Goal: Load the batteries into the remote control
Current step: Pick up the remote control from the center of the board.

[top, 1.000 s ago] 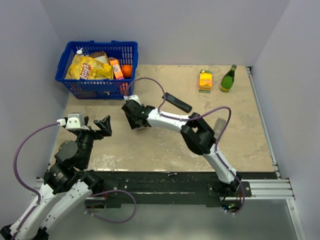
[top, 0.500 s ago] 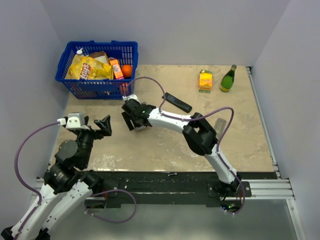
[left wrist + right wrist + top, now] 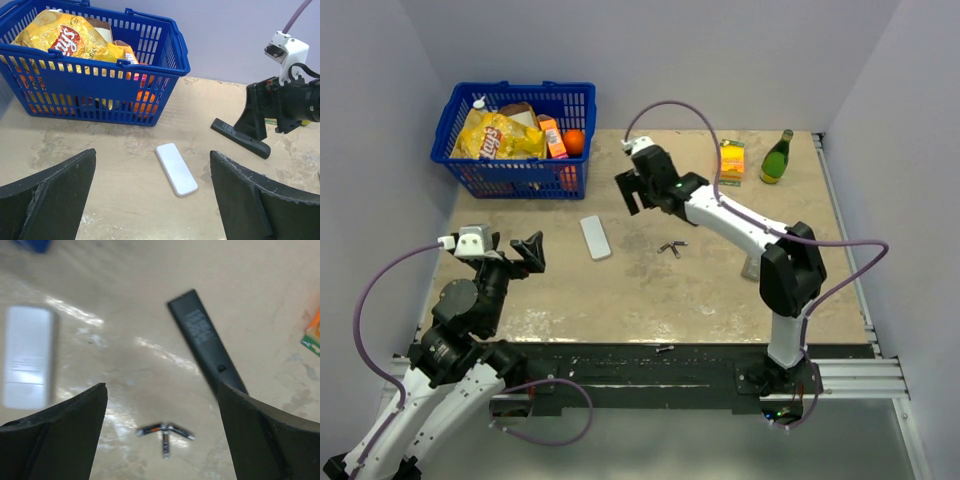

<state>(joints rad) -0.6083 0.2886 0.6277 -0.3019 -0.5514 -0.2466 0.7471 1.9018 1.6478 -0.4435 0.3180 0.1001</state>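
A white remote lies flat on the table, also in the left wrist view and the right wrist view. A black remote lies further back; the right arm hides it from above. Three small batteries touch at their ends in an arrow shape. My right gripper hovers open and empty above the table, between the remotes. My left gripper is open and empty, near the white remote's left side.
A blue basket with a chip bag and an orange stands at the back left. An orange box and a green bottle stand at the back right.
My right gripper opened, lifted off and swung right and back toward the table's rear centre. The white remote now lies uncovered where it had been. The left arm stayed put.
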